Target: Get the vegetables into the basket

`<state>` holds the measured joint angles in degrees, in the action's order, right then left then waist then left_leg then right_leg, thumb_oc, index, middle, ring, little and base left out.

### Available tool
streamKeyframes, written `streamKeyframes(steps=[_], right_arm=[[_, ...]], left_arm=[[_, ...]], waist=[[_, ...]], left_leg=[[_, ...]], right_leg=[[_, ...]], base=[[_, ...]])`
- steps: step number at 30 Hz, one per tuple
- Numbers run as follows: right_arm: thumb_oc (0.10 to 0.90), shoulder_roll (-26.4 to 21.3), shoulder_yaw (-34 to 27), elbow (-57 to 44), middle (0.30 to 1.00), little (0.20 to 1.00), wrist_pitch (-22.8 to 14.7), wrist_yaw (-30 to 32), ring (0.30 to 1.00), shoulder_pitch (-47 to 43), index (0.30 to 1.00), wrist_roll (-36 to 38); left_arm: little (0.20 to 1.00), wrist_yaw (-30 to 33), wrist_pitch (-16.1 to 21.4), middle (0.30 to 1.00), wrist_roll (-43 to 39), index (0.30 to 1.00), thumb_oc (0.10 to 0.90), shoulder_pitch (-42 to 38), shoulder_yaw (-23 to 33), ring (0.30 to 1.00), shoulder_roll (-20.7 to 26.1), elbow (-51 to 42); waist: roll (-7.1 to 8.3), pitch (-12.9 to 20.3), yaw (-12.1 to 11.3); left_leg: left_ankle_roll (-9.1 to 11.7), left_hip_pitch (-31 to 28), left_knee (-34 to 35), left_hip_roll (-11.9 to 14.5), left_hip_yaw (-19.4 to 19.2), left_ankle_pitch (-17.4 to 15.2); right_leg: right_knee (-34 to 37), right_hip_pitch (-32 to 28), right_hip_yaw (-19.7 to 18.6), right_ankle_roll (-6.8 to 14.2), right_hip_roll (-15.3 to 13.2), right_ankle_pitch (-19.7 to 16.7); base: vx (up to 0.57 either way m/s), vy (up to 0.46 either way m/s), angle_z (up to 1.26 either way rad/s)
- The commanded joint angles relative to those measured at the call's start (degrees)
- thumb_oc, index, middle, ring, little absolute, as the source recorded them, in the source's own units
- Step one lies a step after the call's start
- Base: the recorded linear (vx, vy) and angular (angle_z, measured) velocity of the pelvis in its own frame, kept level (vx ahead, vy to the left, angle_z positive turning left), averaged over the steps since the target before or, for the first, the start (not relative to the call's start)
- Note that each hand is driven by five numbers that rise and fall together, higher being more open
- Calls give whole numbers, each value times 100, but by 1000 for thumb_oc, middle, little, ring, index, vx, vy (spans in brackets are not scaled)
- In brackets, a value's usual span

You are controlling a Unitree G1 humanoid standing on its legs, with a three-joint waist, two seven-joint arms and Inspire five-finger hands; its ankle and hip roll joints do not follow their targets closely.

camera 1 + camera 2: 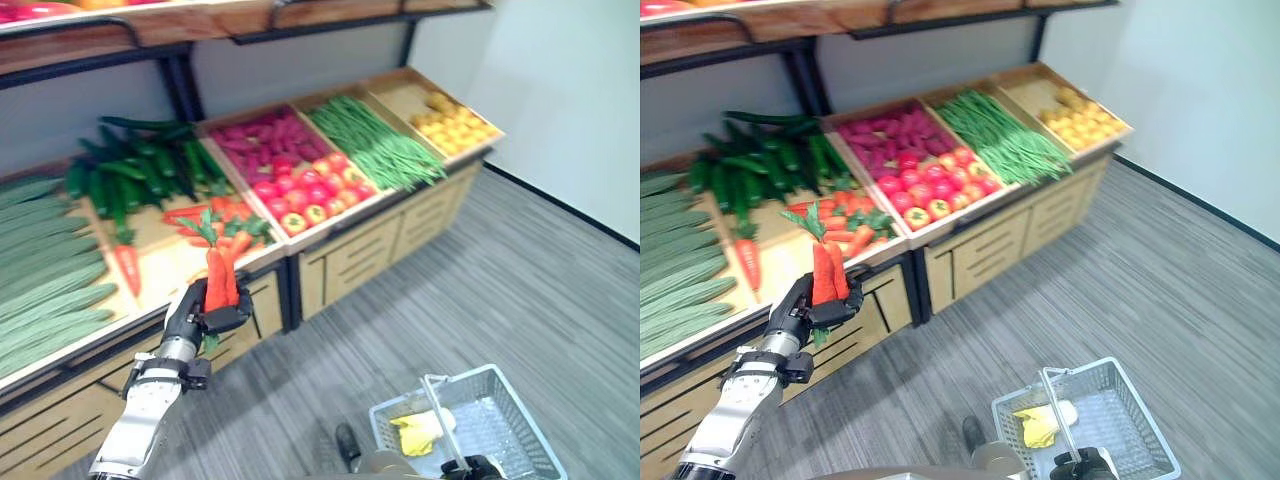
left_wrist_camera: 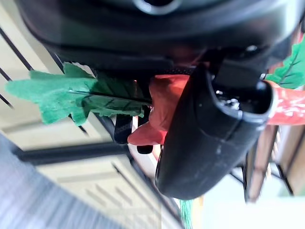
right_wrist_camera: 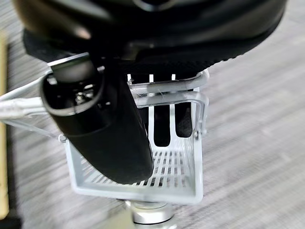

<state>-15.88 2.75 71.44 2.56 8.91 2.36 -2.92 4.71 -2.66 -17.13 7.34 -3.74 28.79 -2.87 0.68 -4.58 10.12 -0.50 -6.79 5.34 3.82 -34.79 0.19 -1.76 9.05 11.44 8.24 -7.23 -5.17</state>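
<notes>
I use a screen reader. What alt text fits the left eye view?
The left robot hand holds carrots upright before a produce stand of cucumbers, tomatoes and green beans. A plastic basket with a yellow item hangs lower right.

Matt orange carrots (image 1: 221, 280) (felt-like leaves), pale slotted plastic basket (image 1: 520, 440), wooden crates (image 1: 300, 235), ribbed grey floor (image 1: 520, 300).
</notes>
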Motion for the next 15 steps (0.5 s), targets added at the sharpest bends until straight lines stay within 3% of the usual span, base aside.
streamKeyframes(steps=[1,3,7,15], right_arm=[[400,-267,165,-28,300,300,-154,140,300,-112,300,46],[400,-268,189,-17,300,300,-138,147,300,-108,300,21],[400,-284,126,-16,300,300,-138,232,300,-32,300,159],[400,-377,79,-40,300,300,-132,267,300,0,300,209]], left_arm=[[300,43,697,300,-108,300,400,-284,317,300,140,-820],[300,29,691,300,-77,300,400,-266,308,300,108,-806],[300,6,665,300,-61,300,400,-333,183,300,13,-787],[300,49,626,300,-103,300,400,-323,85,300,-114,-793]], waist=[[-58,186,-150],[-42,201,-140],[-24,274,-50],[-216,273,-10]], left_leg=[[137,-10,-317,-87,864,-405],[161,-108,-233,-82,755,-385],[204,-220,-227,-107,808,-428],[379,-274,-204,86,781,-312]], right_leg=[[-226,-14,429,212,-348,-400],[-302,127,587,221,-393,-467],[23,-87,416,167,-235,-442],[71,-240,345,29,20,-199]], base=[[21,-38,-112],[79,-78,-86],[87,-75,-19],[75,-85,3]])
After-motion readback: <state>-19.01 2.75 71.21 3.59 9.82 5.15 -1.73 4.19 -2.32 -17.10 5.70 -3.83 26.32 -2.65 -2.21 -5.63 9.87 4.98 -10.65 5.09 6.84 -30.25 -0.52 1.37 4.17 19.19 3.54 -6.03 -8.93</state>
